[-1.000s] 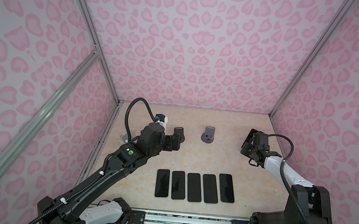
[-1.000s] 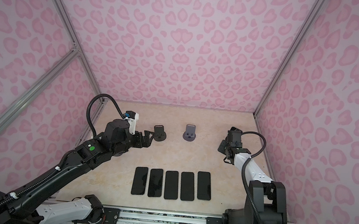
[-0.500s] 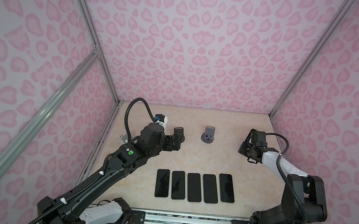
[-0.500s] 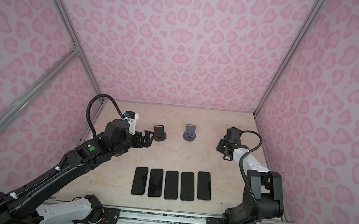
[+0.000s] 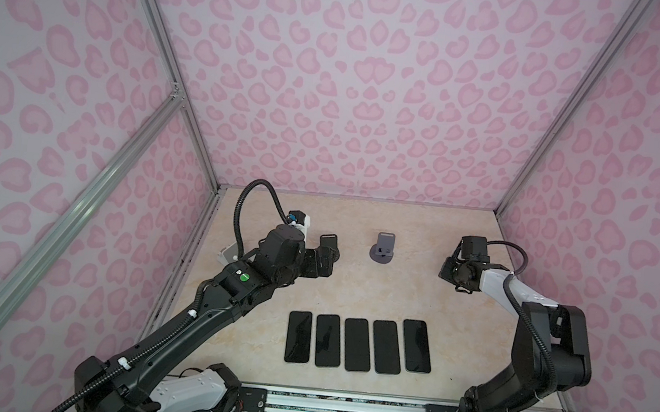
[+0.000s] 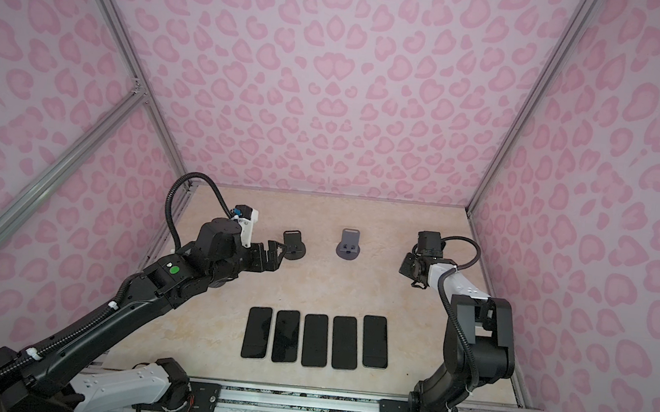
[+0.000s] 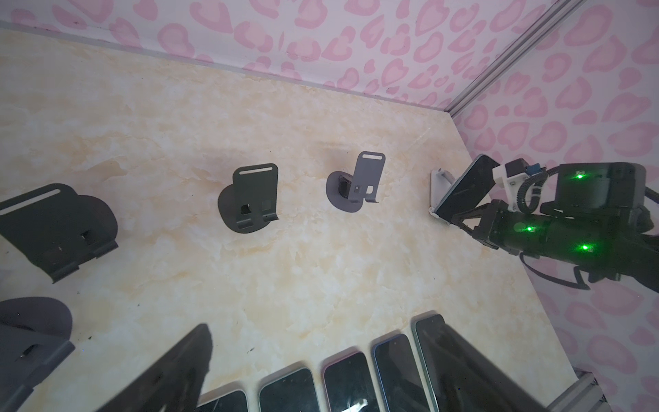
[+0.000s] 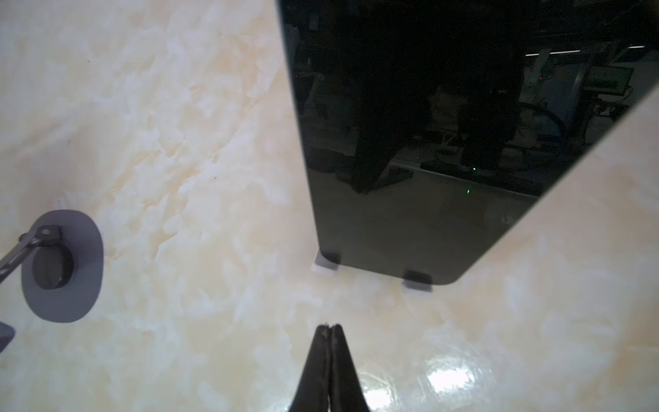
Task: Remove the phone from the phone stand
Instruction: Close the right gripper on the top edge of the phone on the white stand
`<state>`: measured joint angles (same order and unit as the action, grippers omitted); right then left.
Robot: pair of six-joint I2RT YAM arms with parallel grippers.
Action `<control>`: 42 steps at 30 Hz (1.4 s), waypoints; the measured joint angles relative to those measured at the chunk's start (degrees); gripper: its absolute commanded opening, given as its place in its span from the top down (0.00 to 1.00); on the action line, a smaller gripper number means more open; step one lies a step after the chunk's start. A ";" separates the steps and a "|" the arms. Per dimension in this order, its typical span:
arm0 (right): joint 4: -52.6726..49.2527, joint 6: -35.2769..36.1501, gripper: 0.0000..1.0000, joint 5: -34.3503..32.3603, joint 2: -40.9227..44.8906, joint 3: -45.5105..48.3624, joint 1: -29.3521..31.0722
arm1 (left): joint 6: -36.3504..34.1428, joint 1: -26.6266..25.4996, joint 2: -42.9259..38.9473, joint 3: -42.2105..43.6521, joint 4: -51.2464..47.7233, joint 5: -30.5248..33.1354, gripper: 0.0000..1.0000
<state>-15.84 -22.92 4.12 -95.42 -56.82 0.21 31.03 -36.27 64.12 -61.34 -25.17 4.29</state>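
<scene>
One phone (image 8: 410, 142) is leaning in the white stand (image 7: 437, 189) at the right of the tabletop (image 5: 352, 293). Five more phones (image 5: 357, 343) are lying flat in a row. The right pincer (image 8: 330, 331) is hovering closed and empty before it, and the left pincer (image 6: 276, 255) is gaping empty.

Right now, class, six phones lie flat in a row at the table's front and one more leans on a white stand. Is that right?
No: five phones lie flat in the row, not six, as both top views show. One more phone does lean on a white stand.
</scene>
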 measured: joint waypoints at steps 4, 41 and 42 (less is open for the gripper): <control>0.17 0.00 1.00 -1.18 -0.31 1.70 -0.26 | 0.44 0.52 0.52 0.00 0.02 -1.51 0.00; -2.03 -3.67 1.00 -6.64 -6.88 -2.34 -2.43 | 0.48 1.70 1.27 0.00 0.44 -6.49 0.02; -2.08 -3.69 1.00 -6.84 -6.86 -2.32 -2.49 | 0.48 1.70 1.27 0.00 0.44 -6.49 0.02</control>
<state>-17.91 -26.61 -2.72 -102.28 -59.13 -2.28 31.51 -34.57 65.39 -61.34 -24.73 -2.20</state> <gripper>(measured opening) 0.049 0.981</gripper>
